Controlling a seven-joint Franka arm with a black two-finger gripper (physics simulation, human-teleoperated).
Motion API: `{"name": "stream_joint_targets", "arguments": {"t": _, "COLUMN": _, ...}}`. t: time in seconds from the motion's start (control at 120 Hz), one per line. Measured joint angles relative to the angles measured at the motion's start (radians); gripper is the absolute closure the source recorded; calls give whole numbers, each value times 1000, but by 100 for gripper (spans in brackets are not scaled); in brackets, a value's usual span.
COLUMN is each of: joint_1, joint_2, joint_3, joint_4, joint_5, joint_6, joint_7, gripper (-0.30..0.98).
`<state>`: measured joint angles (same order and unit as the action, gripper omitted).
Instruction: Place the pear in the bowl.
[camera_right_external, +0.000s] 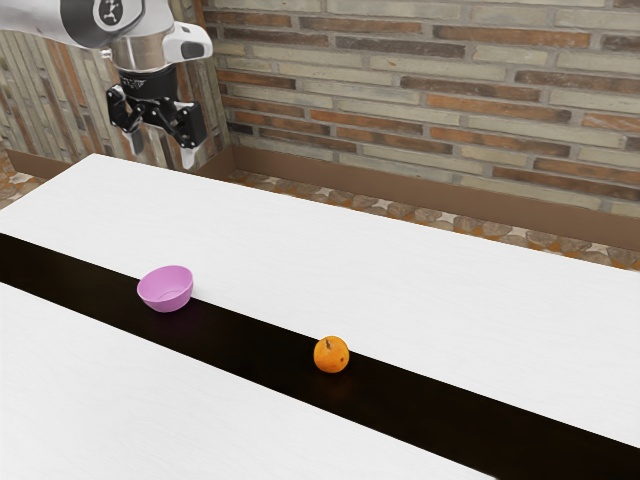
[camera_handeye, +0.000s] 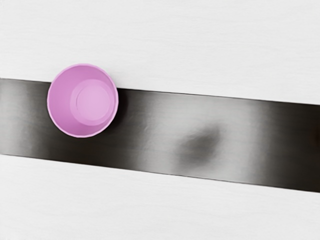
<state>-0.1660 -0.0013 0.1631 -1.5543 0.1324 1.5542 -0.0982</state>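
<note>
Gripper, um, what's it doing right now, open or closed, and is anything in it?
Gripper: open, fingertips apart, holding nothing.

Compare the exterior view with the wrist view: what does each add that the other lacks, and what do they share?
From the exterior view: the gripper, open and raised beyond the table's far edge, part of the arm, an orange fruit on the dark strip, and the brick wall.

From the wrist view: a look from above into the pink bowl, and a soft dark patch on the strip, perhaps a reflection.

Shared: bowl, strip and white tabletop.
</note>
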Motion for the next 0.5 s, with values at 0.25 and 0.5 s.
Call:
{"name": "stream_joint_targets", "arguments": {"t": 0.25, "joint_1": 19, "joint_2": 9, "joint_3": -12, "joint_4": 3, "joint_5": -8, "joint_6": 2, "joint_7": -19, "gripper": 0}}
{"name": "stream_joint_targets", "arguments": {"t": 0.5, "joint_1": -48, "joint_2": 175, "joint_3": -139, "joint_4": 9, "joint_5": -16, "joint_6": 70, "joint_7": -31, "gripper": 0}}
